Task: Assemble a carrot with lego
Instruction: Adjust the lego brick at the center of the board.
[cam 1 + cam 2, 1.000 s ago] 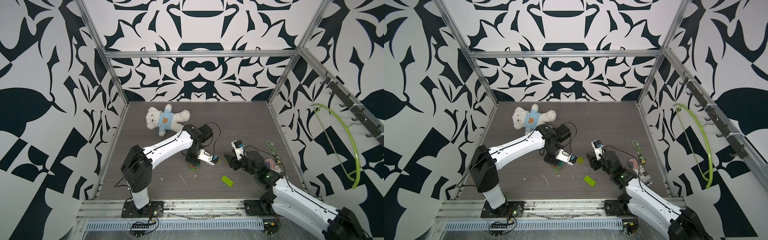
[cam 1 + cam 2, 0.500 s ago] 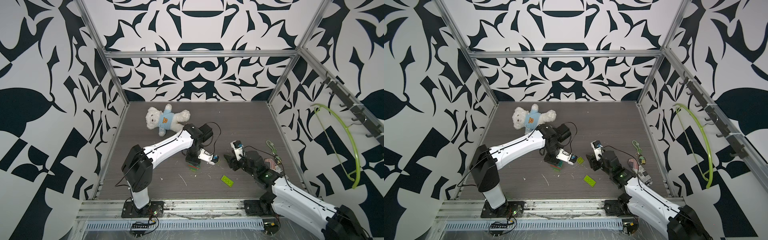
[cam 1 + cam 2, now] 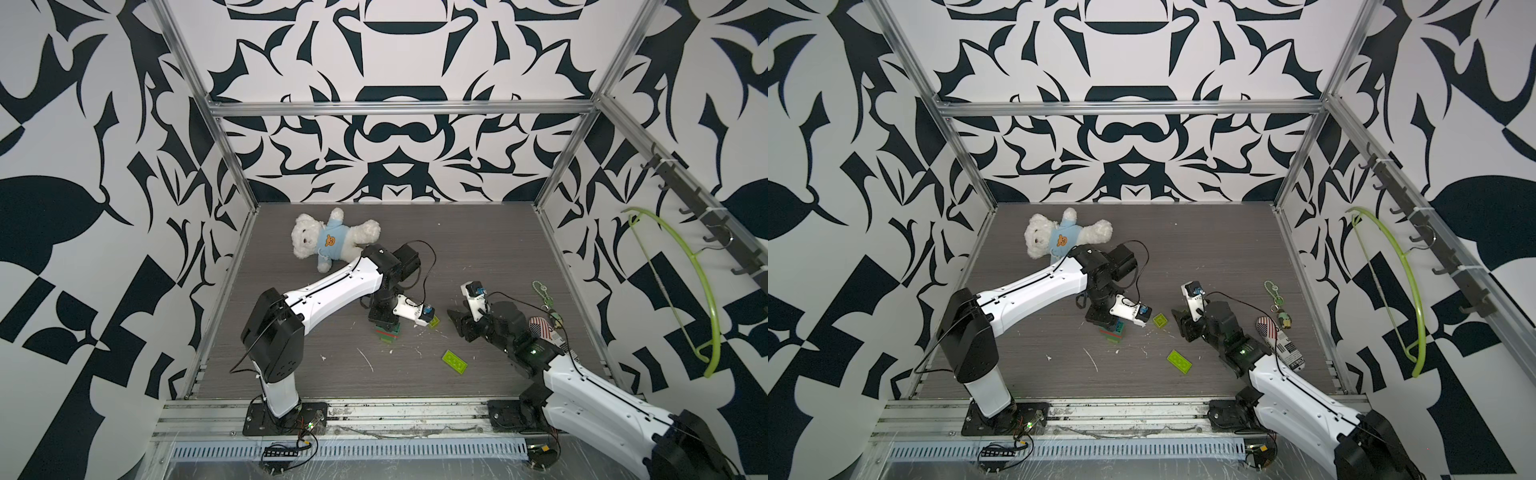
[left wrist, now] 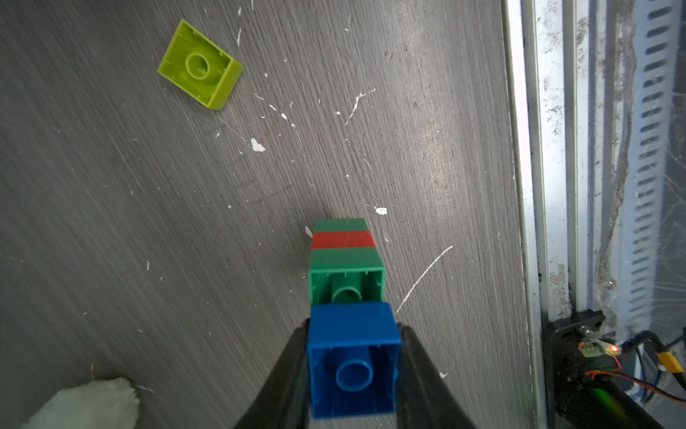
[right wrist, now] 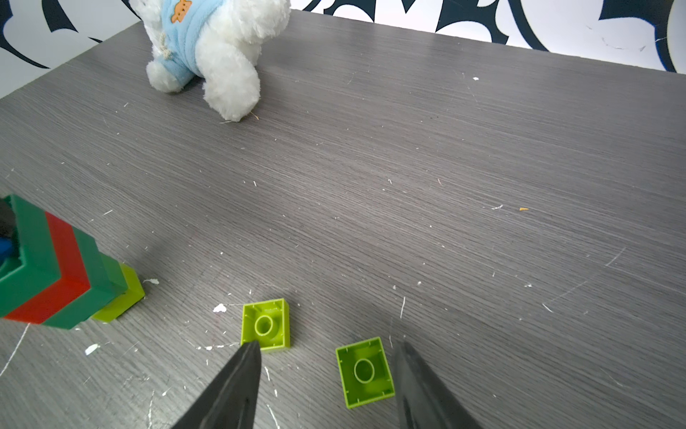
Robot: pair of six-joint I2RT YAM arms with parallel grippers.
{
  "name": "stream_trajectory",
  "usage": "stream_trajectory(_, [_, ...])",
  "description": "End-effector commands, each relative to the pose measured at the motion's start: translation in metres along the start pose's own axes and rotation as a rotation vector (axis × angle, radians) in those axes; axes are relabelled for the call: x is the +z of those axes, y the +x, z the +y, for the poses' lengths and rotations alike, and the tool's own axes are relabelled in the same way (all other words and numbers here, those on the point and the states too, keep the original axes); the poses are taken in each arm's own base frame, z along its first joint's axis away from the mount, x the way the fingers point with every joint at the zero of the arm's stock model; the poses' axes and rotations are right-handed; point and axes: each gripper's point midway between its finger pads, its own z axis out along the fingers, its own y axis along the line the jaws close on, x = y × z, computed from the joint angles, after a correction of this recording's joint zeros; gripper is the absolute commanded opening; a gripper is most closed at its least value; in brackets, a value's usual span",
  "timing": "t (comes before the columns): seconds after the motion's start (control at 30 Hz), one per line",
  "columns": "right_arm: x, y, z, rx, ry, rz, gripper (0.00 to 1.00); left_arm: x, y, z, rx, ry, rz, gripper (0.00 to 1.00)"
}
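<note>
The carrot (image 3: 388, 334) is a short stack of lego: blue brick (image 4: 352, 356), dark green (image 4: 345, 267), red stripe (image 4: 343, 239), dark green, then a lime tip (image 5: 122, 297) touching the table. It leans, hollow sides up. My left gripper (image 4: 354, 328) is shut on the blue brick. In the right wrist view my right gripper (image 5: 329, 343) stands open low over the table, with one upturned lime square brick (image 5: 365, 371) between its fingers and another (image 5: 265, 325) just beyond one fingertip. An oblong lime brick (image 3: 454, 363) lies nearer the front.
A white teddy bear (image 3: 328, 239) lies at the back left, behind the left arm. A keychain (image 3: 540, 291) and a striped trinket (image 3: 540, 330) lie by the right wall. A green hanger (image 3: 685, 266) hangs on that wall. The metal rail (image 3: 374, 415) runs along the front edge.
</note>
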Motion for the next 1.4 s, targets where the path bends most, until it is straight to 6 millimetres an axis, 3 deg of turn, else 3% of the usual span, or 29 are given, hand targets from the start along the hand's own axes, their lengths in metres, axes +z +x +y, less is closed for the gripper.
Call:
stream_trajectory(0.0, [-0.003, -0.022, 0.003, 0.014, -0.012, -0.064, 0.61, 0.01, 0.01, -0.021, -0.001, 0.1, 0.018, 0.0])
stream_trajectory(0.67, [-0.002, -0.02, 0.003, 0.014, -0.013, -0.06, 0.61, 0.003, 0.016, -0.017, -0.012, 0.063, 0.076, 0.0])
stream_trajectory(1.07, [-0.002, -0.019, 0.003, 0.012, -0.014, -0.06, 0.61, -0.008, 0.004, -0.016, -0.023, 0.038, 0.015, 0.0])
stream_trajectory(1.37, [-0.002, -0.02, 0.003, 0.013, -0.013, -0.059, 0.61, 0.006, 0.012, -0.009, -0.014, 0.016, 0.081, 0.0])
